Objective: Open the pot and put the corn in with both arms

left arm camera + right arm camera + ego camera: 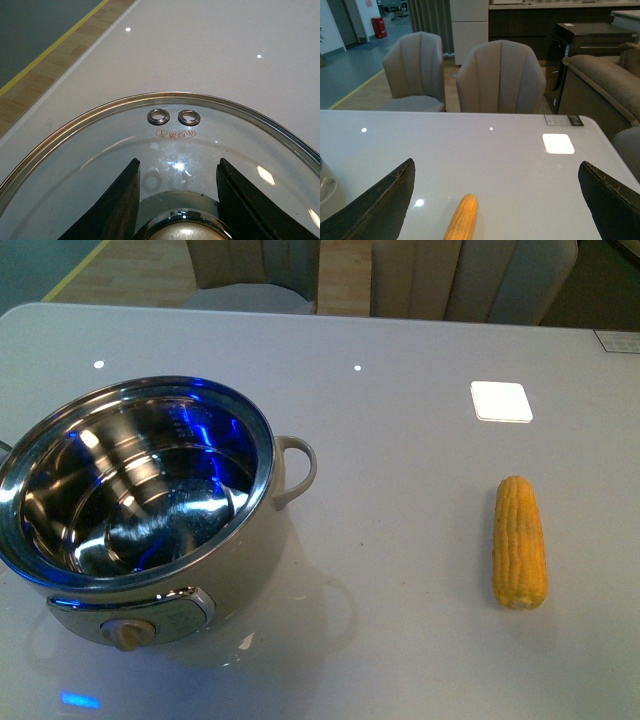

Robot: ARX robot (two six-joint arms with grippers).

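Note:
The cream-white pot (150, 570) stands uncovered at the left of the table, its shiny steel bowl empty. The yellow corn (519, 542) lies on the table to the right, apart from the pot. Neither arm shows in the front view. In the left wrist view my left gripper (177, 185) is shut on the knob of the glass pot lid (175, 112), whose steel rim arcs across the picture over the white table. My right gripper (495, 200) is open, its fingers wide apart over the table, with the corn (462, 217) lying between and beyond them.
A bright white square patch (501, 401) lies on the table behind the corn. Two beige chairs (500, 77) stand at the table's far edge, with a sofa (600, 85) to the right. The pot's loop handle (297, 468) juts toward the corn.

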